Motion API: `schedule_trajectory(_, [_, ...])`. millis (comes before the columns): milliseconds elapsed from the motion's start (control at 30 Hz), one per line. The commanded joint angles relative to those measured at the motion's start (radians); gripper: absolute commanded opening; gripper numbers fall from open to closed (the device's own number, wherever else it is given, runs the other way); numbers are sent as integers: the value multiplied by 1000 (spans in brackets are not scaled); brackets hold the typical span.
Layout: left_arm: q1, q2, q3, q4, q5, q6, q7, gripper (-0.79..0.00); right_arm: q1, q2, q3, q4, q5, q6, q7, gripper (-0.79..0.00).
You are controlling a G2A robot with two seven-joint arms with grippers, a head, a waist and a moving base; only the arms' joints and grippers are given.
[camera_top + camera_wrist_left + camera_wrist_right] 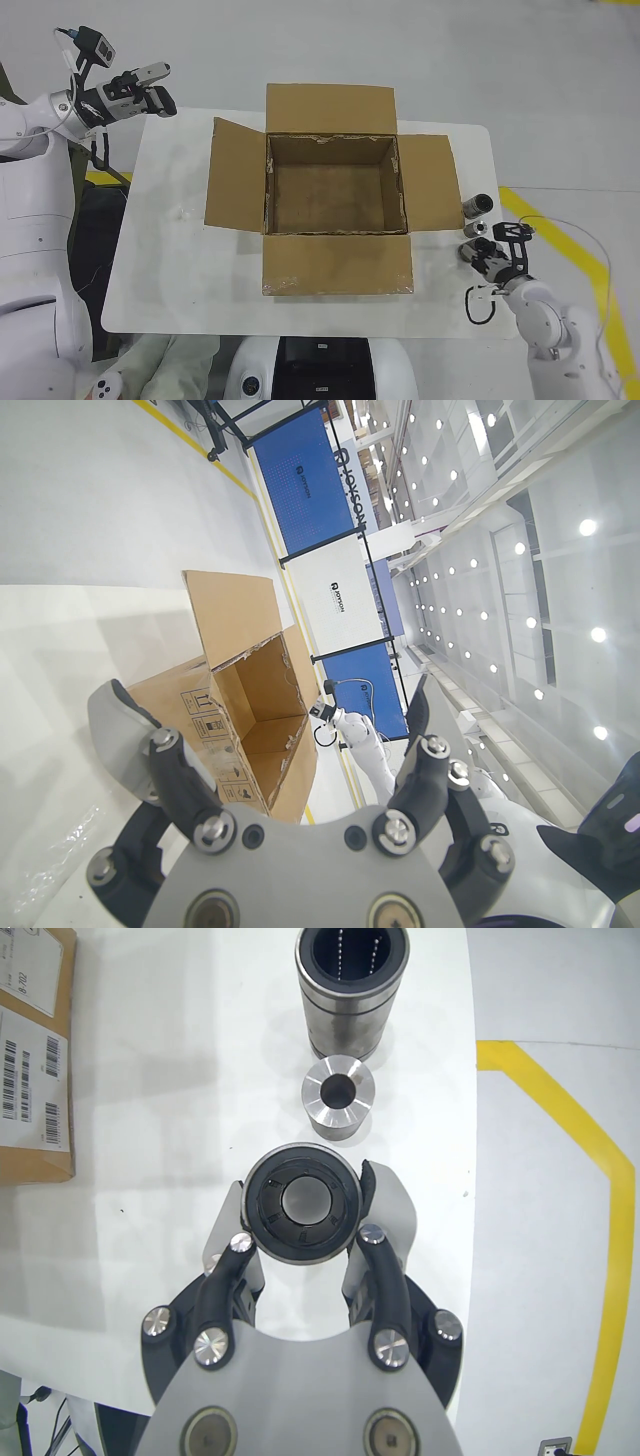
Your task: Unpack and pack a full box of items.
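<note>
Left gripper [160, 87]: parked off the table's [170, 250] corner, at 10 o'clock from the box [338, 265]. Fingers spread wide, nothing between them.

Box: mid-table, all four flaps [233, 175] folded out flat. Bare cardboard floor, nothing inside. Reads to me as unpack done and packing just starting. Torn edges along the rim could snag a part on the way in.

Parts: three metal cylinders in a row on the table's right edge, 3 to 4 o'clock from the box, just beside its right flap and apart from each other.
- tall linear bearing [350, 993], standing on end, ball tracks visible in the bore
- short steel bushing [339, 1098], on end, next along
- second linear bearing [302, 1208], nearest me

Right gripper [484, 253]: clamped across the outer diameter of that second bearing, a pad on each side. Can't tell if it's off the table or standing on it.

Handling, my call: solid steel, heavy for the size, fully rigid. Smooth ground shells, so slippery. I want firm squeeze and pads square on the diameter, around mid-height so it doesn't tip. Not fragile as such, but I wouldn't drop the bearings: the ball cages may not like it, nor the cardboard floor. Lower them in on end, corner first, leaving room for the other two.
</note>
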Motion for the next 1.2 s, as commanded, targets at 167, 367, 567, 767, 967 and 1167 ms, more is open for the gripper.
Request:
schedule_trajectory(167, [0,0,0,0,0,0,0,0,6,2,-10,13,-10,6,2,-471])
schedule_trajectory(367, [0,0,0,0,0,0,0,0,-4,4,-10,0,-20,16,3,-139])
schedule_trajectory(567, [0,0,0,0,0,0,0,0,-24,7,-4,-39,-23,21,9,-22])
schedule_trajectory(767, [0,0,0,0,0,0,0,0,-95,9,28,-161,-59,70,36,0])
schedule_trajectory(967, [0,0,0,0,0,0,0,0,-156,12,62,-263,-54,47,46,0])
schedule_trajectory(1167, [0,0,0,0,0,0,0,0,-192,13,76,-326,-57,38,38,0])
